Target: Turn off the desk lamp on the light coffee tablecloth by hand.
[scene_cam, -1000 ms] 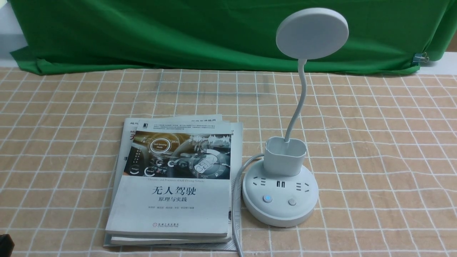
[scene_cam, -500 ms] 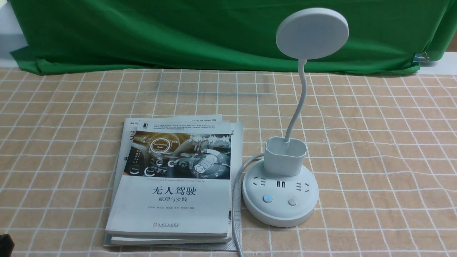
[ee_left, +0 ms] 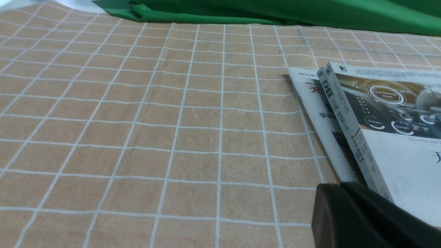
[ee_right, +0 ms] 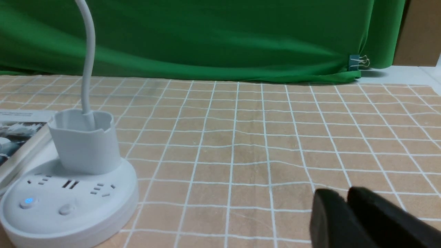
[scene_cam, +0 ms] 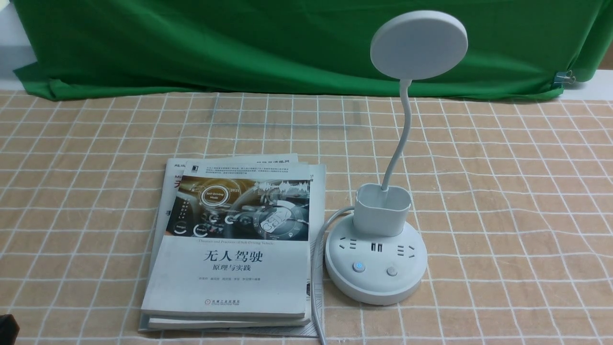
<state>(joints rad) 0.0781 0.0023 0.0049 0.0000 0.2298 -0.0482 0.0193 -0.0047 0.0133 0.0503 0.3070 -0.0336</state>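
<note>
The white desk lamp (scene_cam: 376, 282) stands right of centre on the light coffee tablecloth (scene_cam: 503, 191). Its disc head (scene_cam: 419, 45) is up on the gooseneck. The left button (scene_cam: 358, 267) on its base glows blue; the button (scene_cam: 392, 271) to its right is unlit. In the right wrist view the desk lamp (ee_right: 69, 206) lies well off to one side of my right gripper (ee_right: 346, 194), whose black fingertips stand a narrow gap apart over bare cloth, holding nothing. My left gripper (ee_left: 339, 186) has its fingers pressed together beside the books. Neither hand touches the lamp.
A stack of books (scene_cam: 230, 268) lies just left of the lamp, and the lamp's white cord (scene_cam: 316, 249) runs between them to the front edge. A green backdrop cloth (scene_cam: 239, 43) closes the back, with a binder clip (scene_cam: 565, 76) at its right end.
</note>
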